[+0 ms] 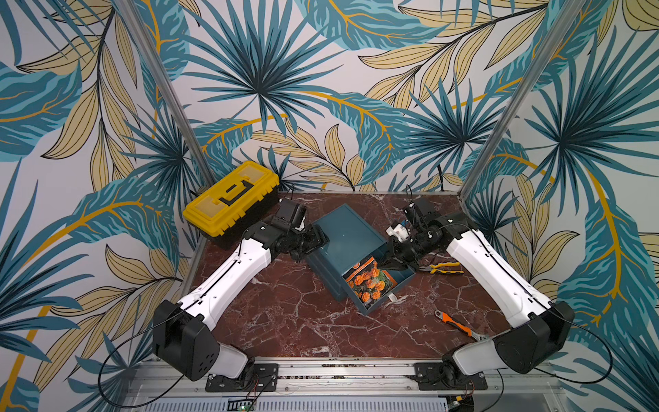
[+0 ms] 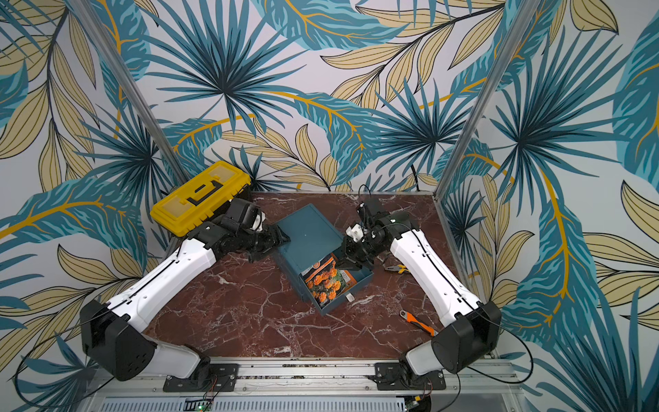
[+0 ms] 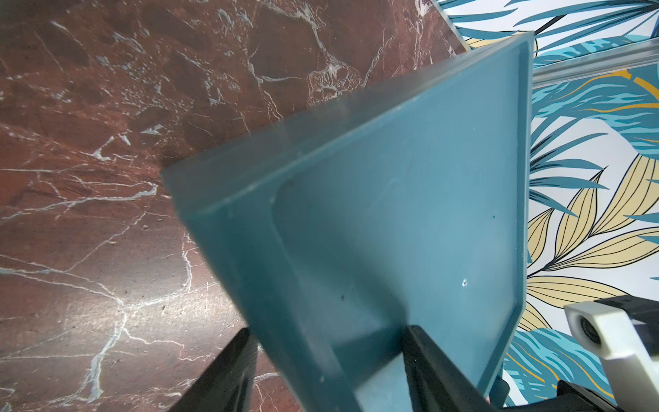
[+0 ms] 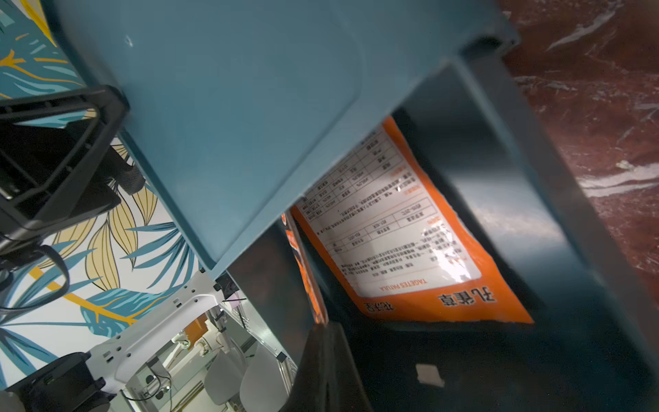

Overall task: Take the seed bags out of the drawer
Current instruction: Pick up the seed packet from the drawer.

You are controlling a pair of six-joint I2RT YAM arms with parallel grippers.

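Flat orange glossy seed bags (image 1: 367,285), marigold print, at least two, in pulled-out drawer (image 1: 404,281) of teal plastic cabinet (image 1: 342,232), mid-bench, drawer mouth toward front right corner. Likely light, floppy, slick; best pinched at edge seam. Right gripper (image 1: 388,264) at drawer's inner end, jaws closed, apparently nipping one bag's edge (image 4: 306,271). Left gripper (image 1: 318,238) clamped on cabinet's top rim, bench-left side, probably bracing it.

Leaf-patterned wallpaper (image 1: 321,71) behind a red marble tabletop (image 1: 285,321), aluminium posts (image 1: 165,89).
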